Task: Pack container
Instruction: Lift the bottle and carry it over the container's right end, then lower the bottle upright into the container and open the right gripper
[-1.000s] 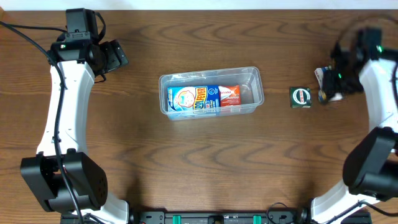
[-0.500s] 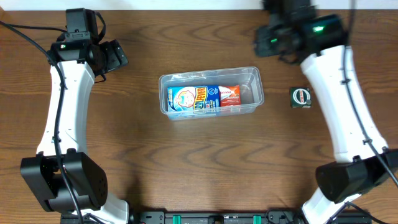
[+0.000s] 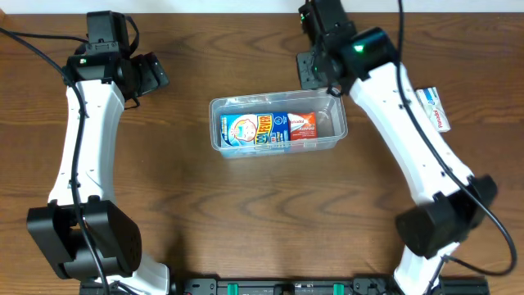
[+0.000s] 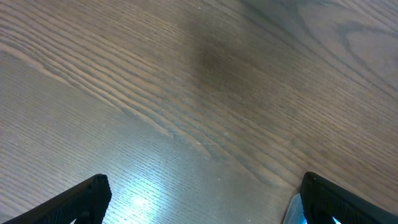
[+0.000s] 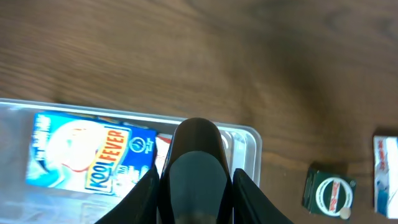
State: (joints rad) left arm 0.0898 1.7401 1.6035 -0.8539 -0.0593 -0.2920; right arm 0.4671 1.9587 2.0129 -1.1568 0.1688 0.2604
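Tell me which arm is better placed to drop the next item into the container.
Right. Its pincer, shut on a dark item, hangs over the container's far right corner; the left pincer is open over the table, off to the side.

Overhead, the counter [image 3: 262,205] is bright and evenly lit from above. Shadows there are faint and soft, and the pale strip along the top edge is washed out. The left wrist view shows crisp wood grain, a white glare patch at lower left and a soft dark shadow at upper centre. The right wrist view is dimmer and smeared by blur; the right hand [image 5: 198,180] at bottom centre is a dark, sharply outlined shape.
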